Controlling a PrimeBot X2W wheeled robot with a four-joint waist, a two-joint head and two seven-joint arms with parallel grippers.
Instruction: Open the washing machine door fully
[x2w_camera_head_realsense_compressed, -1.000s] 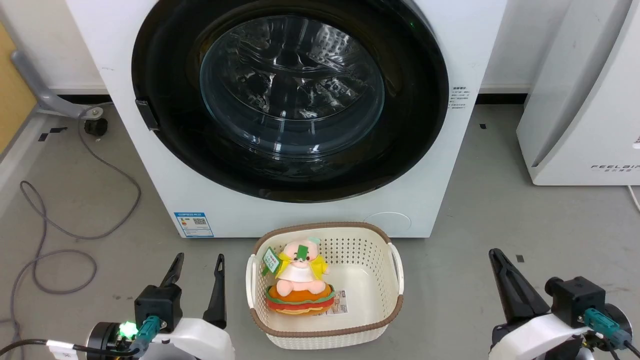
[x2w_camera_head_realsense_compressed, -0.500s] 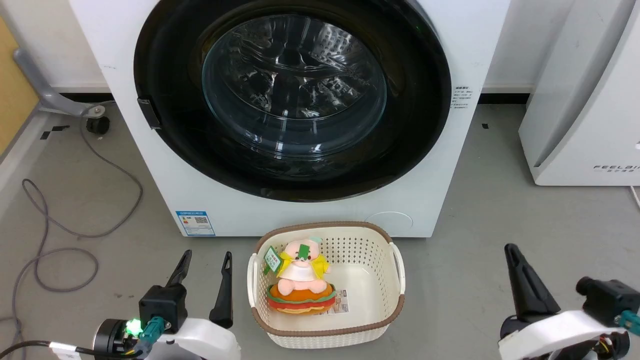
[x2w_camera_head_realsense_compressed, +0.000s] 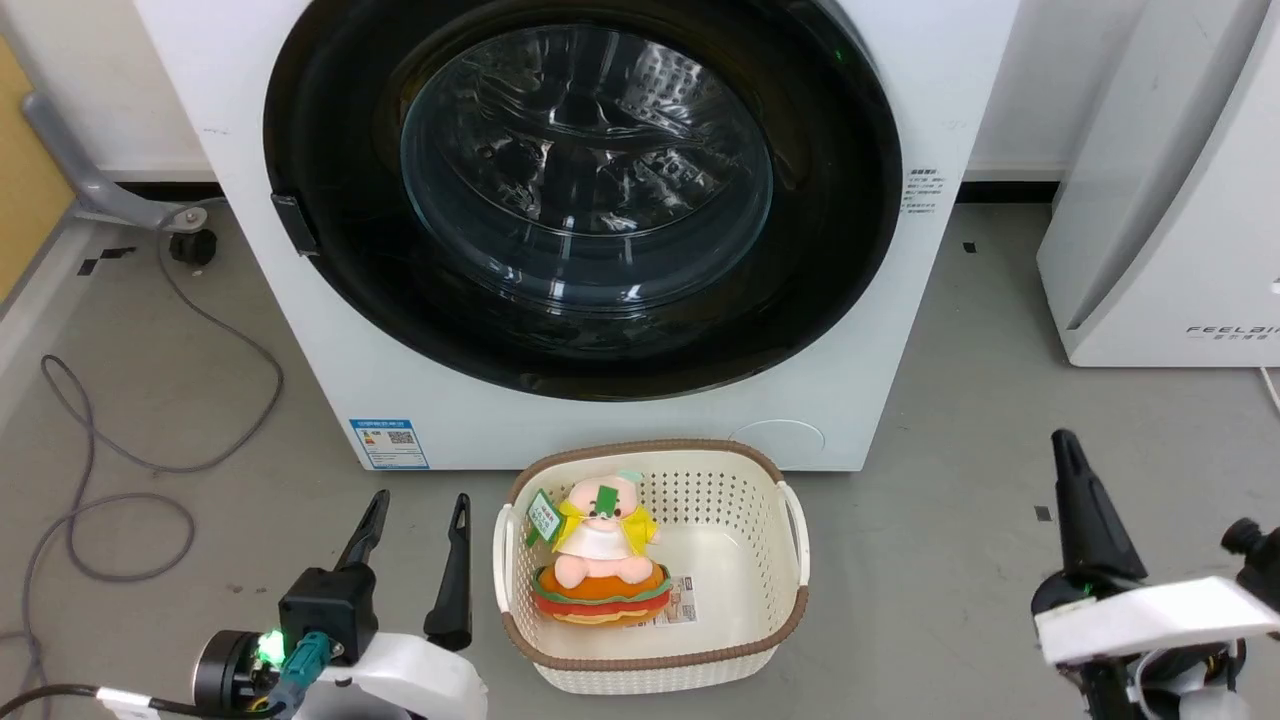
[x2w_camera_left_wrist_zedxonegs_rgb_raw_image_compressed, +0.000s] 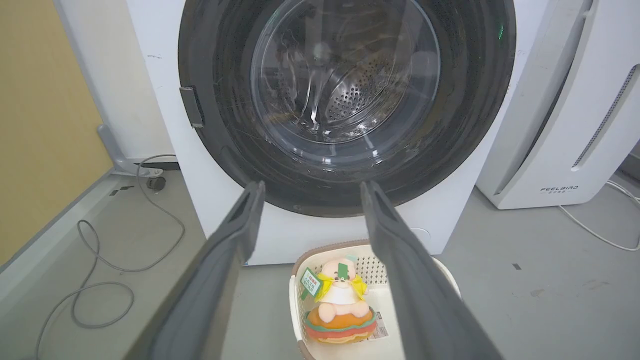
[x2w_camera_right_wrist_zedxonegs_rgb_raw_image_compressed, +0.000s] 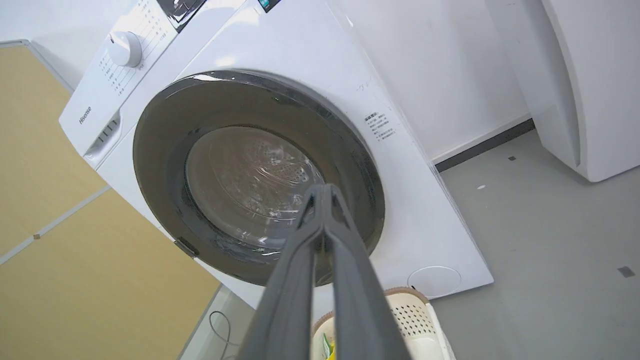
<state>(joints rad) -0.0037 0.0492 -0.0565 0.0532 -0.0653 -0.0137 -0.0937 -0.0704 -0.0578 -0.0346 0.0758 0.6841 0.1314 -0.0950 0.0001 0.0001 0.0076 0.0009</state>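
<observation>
At the floor's far edge by the wall, washing machine (x2w_camera_head_realsense_compressed: 330, 380) stands w/ washing machine door (x2w_camera_head_realsense_compressed: 585, 190) closed flush vs. its front. Left gripper (x2w_camera_head_realsense_compressed: 420, 497) sits low, just left of basket (x2w_camera_head_realsense_compressed: 650, 448) w/ plush toy (x2w_camera_head_realsense_compressed: 600, 560), jaws wide, nothing betw.; right gripper (x2w_camera_right_wrist_zedxonegs_rgb_raw_image_compressed: 320, 189) has tips pressed together, holding nothing.

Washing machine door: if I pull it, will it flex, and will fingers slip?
The washing machine door looks rigid: a thick black ring around a bulging glass window, so it probably swings as one piece. Its glossy ring likely gives little friction; the small tab on its left rim may grip better. Shut flush, it probably resists at first.
</observation>
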